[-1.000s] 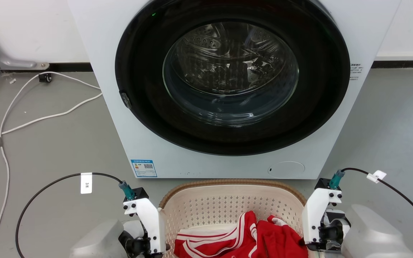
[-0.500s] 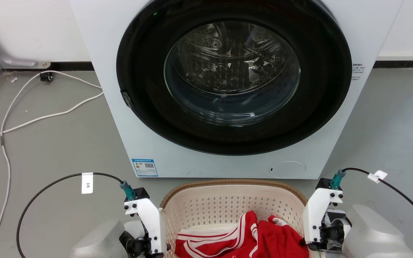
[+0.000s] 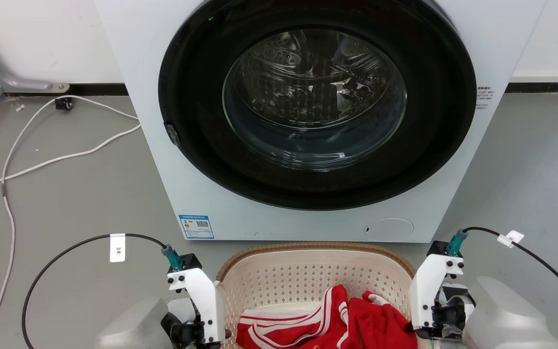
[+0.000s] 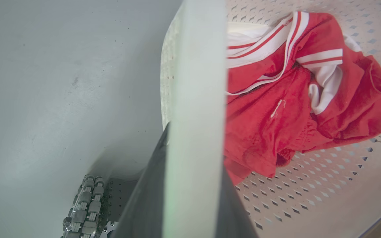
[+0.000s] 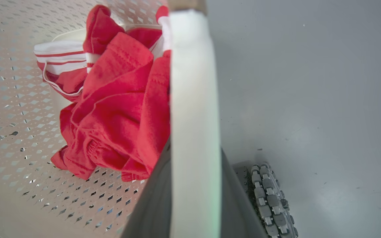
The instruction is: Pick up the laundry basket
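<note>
The laundry basket (image 3: 303, 278), cream with perforated walls and a brown woven-look rim, sits low in the head view, right in front of the washer. It holds a red and white garment (image 3: 351, 322). My left gripper (image 3: 212, 333) is at the basket's left side and my right gripper (image 3: 420, 330) at its right side. In the left wrist view the dark fingers (image 4: 147, 201) are shut on the white handle (image 4: 195, 99). In the right wrist view the fingers (image 5: 150, 205) clamp the other white handle (image 5: 193, 92). Whether the basket touches the floor cannot be told.
The white washing machine (image 3: 201, 194), its round black door (image 3: 315, 104) closed, stands just behind the basket. White cables (image 3: 41, 162) trail over the grey floor at the left. Black cables (image 3: 66, 252) loop from both wrists. Open floor lies to the left and right.
The whole head picture has shifted a few pixels to the right, so the camera moved. Both grippers and the basket keep their places relative to each other.
</note>
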